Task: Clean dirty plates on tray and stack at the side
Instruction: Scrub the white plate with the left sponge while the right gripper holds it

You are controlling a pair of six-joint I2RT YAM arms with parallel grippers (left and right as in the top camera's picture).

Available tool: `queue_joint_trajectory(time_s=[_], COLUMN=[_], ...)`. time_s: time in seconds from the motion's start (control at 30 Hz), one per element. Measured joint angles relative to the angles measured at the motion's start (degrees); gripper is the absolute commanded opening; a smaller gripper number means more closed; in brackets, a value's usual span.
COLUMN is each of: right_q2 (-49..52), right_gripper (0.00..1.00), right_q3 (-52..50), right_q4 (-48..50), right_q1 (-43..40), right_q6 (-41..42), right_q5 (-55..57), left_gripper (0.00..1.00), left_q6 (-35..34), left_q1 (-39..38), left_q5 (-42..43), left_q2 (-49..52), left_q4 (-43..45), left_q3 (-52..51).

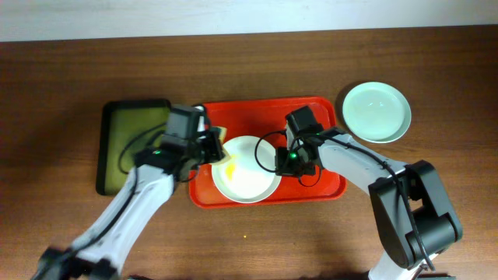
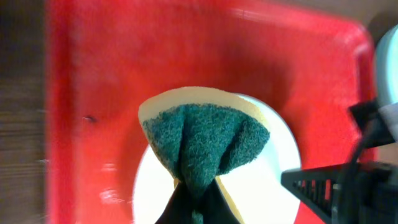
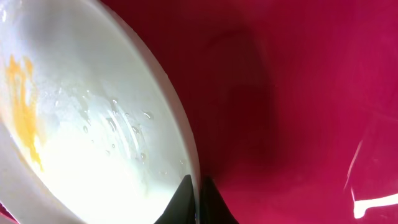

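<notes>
Overhead, the white plate (image 1: pixel 247 175) lies in the red tray (image 1: pixel 261 115), a pale green plate (image 1: pixel 377 112) aside on the table (image 1: pixel 47 93). The wrist views reveal the left claw (image 2: pixel 194 208) clenched on a green scouring sponge (image 2: pixel 205 140), the right claw (image 3: pixel 198 202) pinching the white plate's rim.

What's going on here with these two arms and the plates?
The robot is cleaning plates. Its left gripper holds a sponge over the white plate on the red tray, while the right gripper pinches that plate's rim. A yellow smear is on the plate. A second plate sits on the table beside the tray.
</notes>
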Motion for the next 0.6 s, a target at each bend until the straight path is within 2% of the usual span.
queue_joint_trajectory(time_s=[0.23,0.37,0.6], right_q2=[0.1,0.1,0.1], right_gripper=[0.04,0.04,0.04], right_q3=[-0.2,-0.2,-0.2], right_q4=[1.6,1.7,1.7], right_q1=[0.6,0.6,0.6], right_q6=[0.9,1.0,1.2], right_q5=[0.2,0.4,0.5], left_gripper=[0.0,0.0,0.0], left_q6=[-0.4,-0.4,-0.4], left_q1=[-7.2,-9.3,-9.7], left_q5=[0.2,0.2,-2.4], left_q2=[10.7,12.4,15.6], left_q4=[5.0,7.9,8.0], left_q3=[-0.1,-0.2,-0.2])
